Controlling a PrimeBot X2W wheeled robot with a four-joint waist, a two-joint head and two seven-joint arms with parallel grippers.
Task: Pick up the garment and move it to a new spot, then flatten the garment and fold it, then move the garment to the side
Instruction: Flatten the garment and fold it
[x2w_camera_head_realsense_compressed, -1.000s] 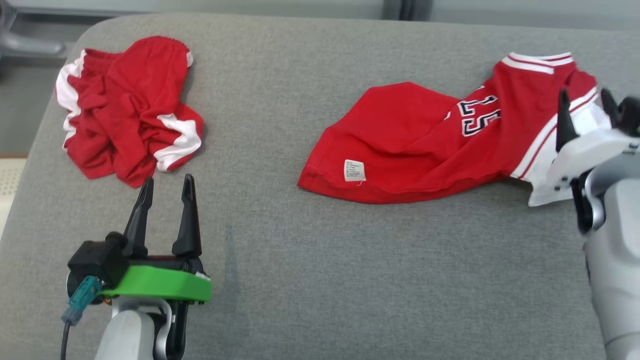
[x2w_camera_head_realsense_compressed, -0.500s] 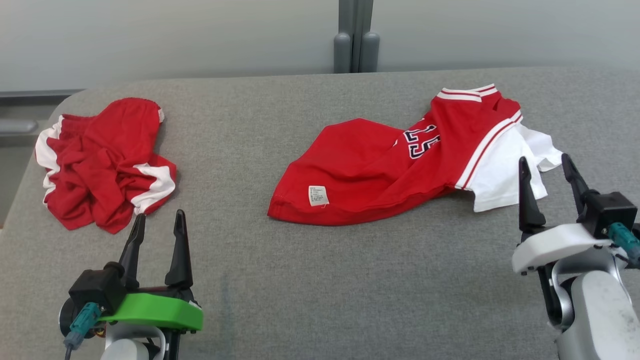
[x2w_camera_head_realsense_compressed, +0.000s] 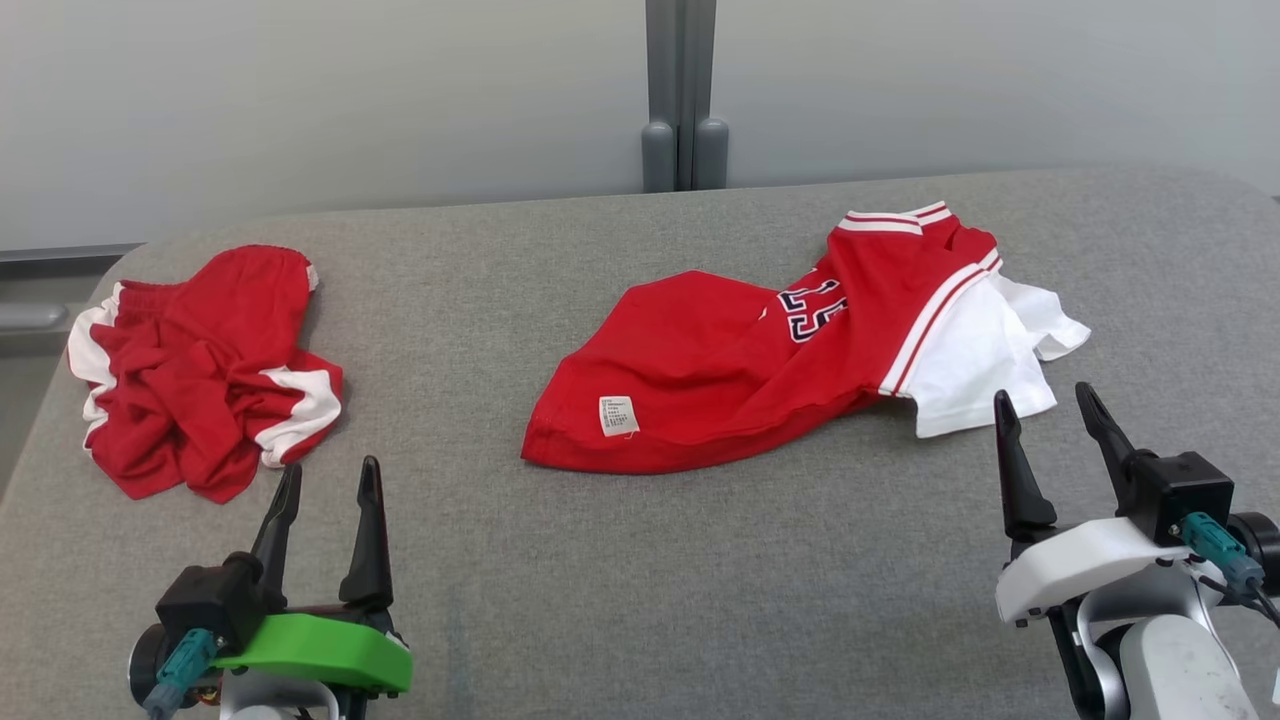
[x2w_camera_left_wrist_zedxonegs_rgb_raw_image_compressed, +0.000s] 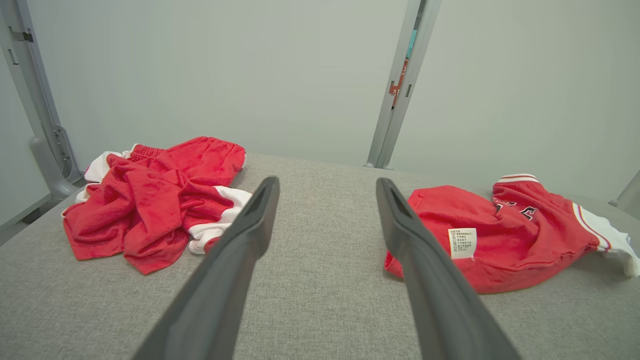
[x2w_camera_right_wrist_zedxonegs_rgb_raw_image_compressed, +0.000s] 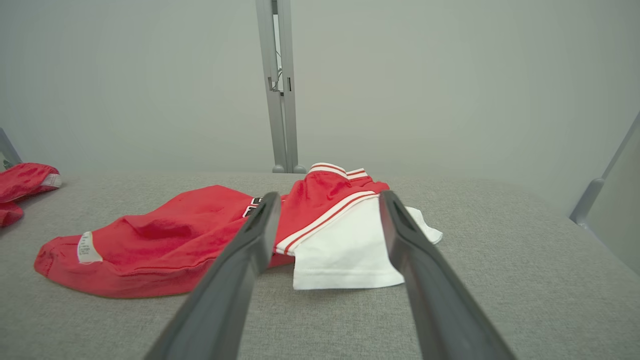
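Red jersey (x2w_camera_head_realsense_compressed: 720, 380) w/ white sleeve lying rumpled on grey surface (x2w_camera_head_realsense_compressed: 640, 580), centre-right, just beyond right jaws, which stand wide open & empty, red-and-white shorts (x2w_camera_head_realsense_compressed: 190, 390) crumpled at left, near left jaws, also open, holding nothing

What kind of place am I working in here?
Probably a test lab rather than a home: a grey fabric-covered worktable, bare pale wall panels and a grey metal post between them.
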